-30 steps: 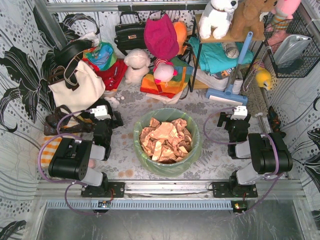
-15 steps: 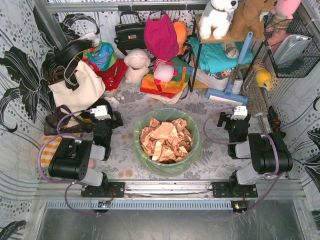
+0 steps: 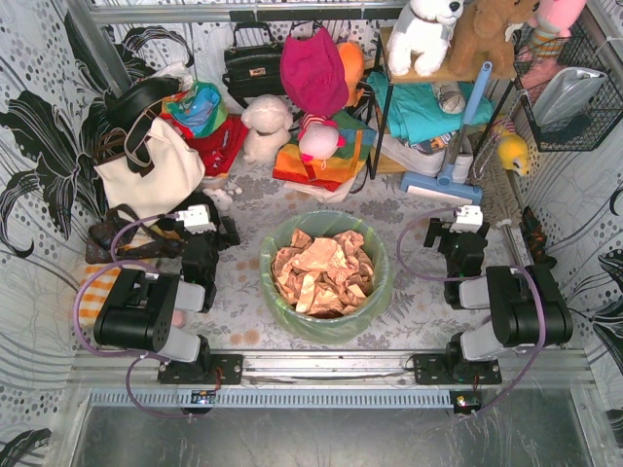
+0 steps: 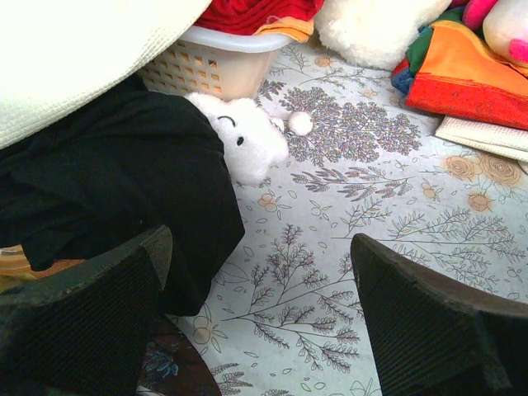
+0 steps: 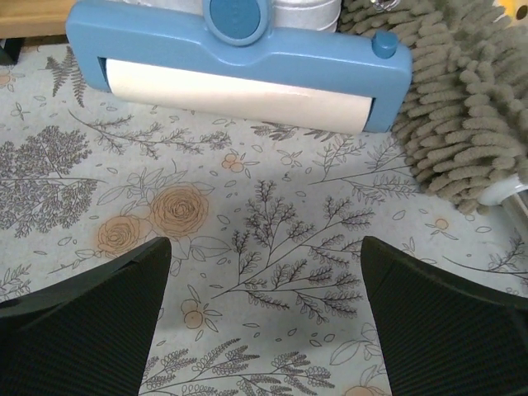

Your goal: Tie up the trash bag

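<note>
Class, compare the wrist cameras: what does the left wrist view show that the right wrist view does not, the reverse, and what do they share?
Left wrist only: a small white plush toy, a cream lattice basket, black fabric, folded orange-red cloth. Right wrist only: a blue roller head with a white roll, a tan shaggy mop head. Both: the floral tablecloth, with the left gripper and the right gripper each open and empty; neither shows the trash bag.

Of the trash bag (image 3: 383, 277) you see only the rim, its depths hidden under paper scraps (image 3: 321, 270), left of it the left gripper (image 4: 260, 322), fingers (image 4: 91, 330) cut off at its view's bottom edge, right of it the right gripper (image 5: 264, 313) likewise
</note>
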Available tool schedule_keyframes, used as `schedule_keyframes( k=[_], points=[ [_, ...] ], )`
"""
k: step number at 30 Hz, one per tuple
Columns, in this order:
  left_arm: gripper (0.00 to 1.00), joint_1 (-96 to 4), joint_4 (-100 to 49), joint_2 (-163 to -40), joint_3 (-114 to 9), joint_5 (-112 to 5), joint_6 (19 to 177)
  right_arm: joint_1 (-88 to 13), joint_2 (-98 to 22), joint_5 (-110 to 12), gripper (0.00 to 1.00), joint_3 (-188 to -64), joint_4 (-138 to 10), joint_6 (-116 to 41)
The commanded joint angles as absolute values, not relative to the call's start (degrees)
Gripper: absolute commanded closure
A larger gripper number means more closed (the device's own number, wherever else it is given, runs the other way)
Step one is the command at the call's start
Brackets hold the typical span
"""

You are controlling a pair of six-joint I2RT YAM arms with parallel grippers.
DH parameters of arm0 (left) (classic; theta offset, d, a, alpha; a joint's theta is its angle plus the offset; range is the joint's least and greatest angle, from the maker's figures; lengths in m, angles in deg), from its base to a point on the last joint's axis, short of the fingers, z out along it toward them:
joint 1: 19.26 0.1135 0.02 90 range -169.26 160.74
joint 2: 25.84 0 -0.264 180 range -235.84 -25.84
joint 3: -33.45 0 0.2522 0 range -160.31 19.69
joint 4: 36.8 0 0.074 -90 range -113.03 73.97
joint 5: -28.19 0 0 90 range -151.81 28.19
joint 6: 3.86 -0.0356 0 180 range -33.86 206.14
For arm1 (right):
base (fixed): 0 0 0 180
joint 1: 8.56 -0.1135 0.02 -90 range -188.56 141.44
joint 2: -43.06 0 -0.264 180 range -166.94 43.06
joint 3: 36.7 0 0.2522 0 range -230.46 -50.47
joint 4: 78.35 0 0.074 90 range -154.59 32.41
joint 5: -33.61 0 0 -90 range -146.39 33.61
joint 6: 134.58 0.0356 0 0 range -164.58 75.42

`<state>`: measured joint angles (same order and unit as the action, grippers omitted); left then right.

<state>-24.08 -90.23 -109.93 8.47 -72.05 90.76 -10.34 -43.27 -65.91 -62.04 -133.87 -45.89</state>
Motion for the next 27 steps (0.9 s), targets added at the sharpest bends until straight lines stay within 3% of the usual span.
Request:
schedule_keyframes(
  k=[1,11,18,23,27],
  points=[
    [0.02,-25.2,-91.1,-107.2,7.9,-72.2,88.9,-10.0,-37.3,-67.9,0.03,-64.8,-126.7,-46.1],
    [0.02,-33.0,-64.2,-88.6,-0.5,-85.7,89.9,-10.0,-24.6,-70.4,0.03,-76.8,-96.5,-39.5],
    [0.02,-37.1,-34.0,-80.4,-15.3,-90.5,101.3,-10.0,-15.4,-60.3,0.03,-88.3,-69.2,-33.0],
    [0.02,-37.0,-14.4,-80.0,-27.9,-82.4,106.9,-10.0,-12.4,-52.2,0.01,-99.3,-50.6,-29.5],
    [0.02,-37.0,-0.4,-80.3,-38.6,-70.2,107.1,-10.0,-11.5,-45.6,0.07,-108.2,-38.3,-25.5]
  ],
)
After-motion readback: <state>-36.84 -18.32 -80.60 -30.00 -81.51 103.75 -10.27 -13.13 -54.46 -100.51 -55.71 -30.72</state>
